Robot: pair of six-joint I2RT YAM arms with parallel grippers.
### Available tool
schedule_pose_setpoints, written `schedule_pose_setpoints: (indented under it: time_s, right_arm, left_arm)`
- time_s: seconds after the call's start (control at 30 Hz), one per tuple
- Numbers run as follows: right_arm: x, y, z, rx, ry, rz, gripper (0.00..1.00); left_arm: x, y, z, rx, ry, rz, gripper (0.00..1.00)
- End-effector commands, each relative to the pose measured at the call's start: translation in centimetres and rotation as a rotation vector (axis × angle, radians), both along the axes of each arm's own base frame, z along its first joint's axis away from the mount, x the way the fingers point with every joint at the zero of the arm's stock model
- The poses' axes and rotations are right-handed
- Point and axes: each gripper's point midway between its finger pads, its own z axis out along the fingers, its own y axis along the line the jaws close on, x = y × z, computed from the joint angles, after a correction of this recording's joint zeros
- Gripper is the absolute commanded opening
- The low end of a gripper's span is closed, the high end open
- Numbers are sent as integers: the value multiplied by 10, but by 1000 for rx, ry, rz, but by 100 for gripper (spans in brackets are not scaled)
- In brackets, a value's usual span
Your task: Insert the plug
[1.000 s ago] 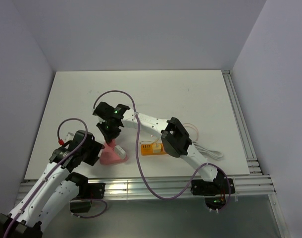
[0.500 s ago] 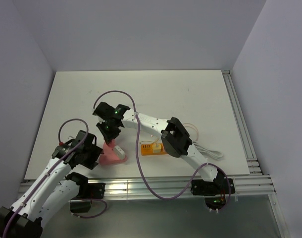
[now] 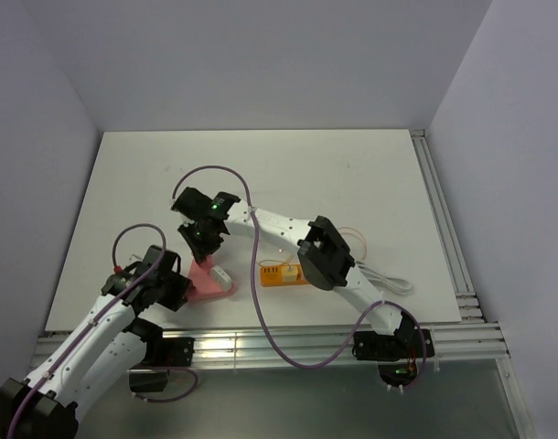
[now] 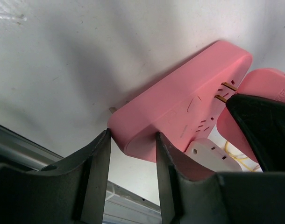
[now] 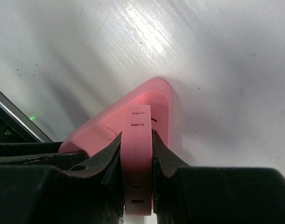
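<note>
A pink power strip (image 3: pixel 212 280) lies near the table's front left and also shows in the left wrist view (image 4: pixel 180 105). My left gripper (image 4: pixel 132 137) sits at the strip's near end, one finger touching each side of it. My right gripper (image 3: pixel 202 241) is shut on a flat pink plug (image 5: pixel 138 163) and holds it on edge over the strip (image 5: pixel 98 135). In the left wrist view the plug (image 4: pixel 268 86) has two brass prongs (image 4: pixel 224 91) that meet the strip's face, with part of them still showing.
A white plug block (image 4: pixel 208 154) lies against the pink strip. An orange power strip (image 3: pixel 281 273) with a white cable (image 3: pixel 389 280) lies to the right. Metal rails (image 3: pixel 261 343) run along the front edge and another down the right side.
My left arm has come down and its gripper has closed on the pink strip. My right gripper with the plug has barely moved.
</note>
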Motion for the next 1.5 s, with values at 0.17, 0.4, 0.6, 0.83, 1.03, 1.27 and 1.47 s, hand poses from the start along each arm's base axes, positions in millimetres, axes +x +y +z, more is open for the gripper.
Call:
schedule_pose_setpoints:
  time_s: [0.17, 0.4, 0.6, 0.83, 1.03, 1.27, 1.47]
  right_arm:
    - [-19, -21, -50, -173, 41, 44, 0]
    - [-18, -20, -54, -197, 20, 43, 0]
    - [-19, -25, -73, -239, 16, 54, 0]
    - [-16, -15, -83, -230, 0, 87, 0]
    - [-24, -15, -101, -243, 13, 135, 0]
    - [-28, -20, -113, -286, -12, 230, 0]
    - [-37, -34, -130, -343, 35, 288, 0]
  left_arm:
    - [7, 5, -21, 62, 16, -11, 24]
    - [4, 3, -29, 73, 37, -28, 24]
    - [1, 5, -29, 73, 30, -20, 24]
    - [-4, 4, -36, 62, 52, -23, 23]
    - [-6, 7, -37, 72, 53, -15, 23]
    - [-10, 8, -44, 74, 74, -16, 23]
    - [-12, 9, -45, 83, 81, -16, 23]
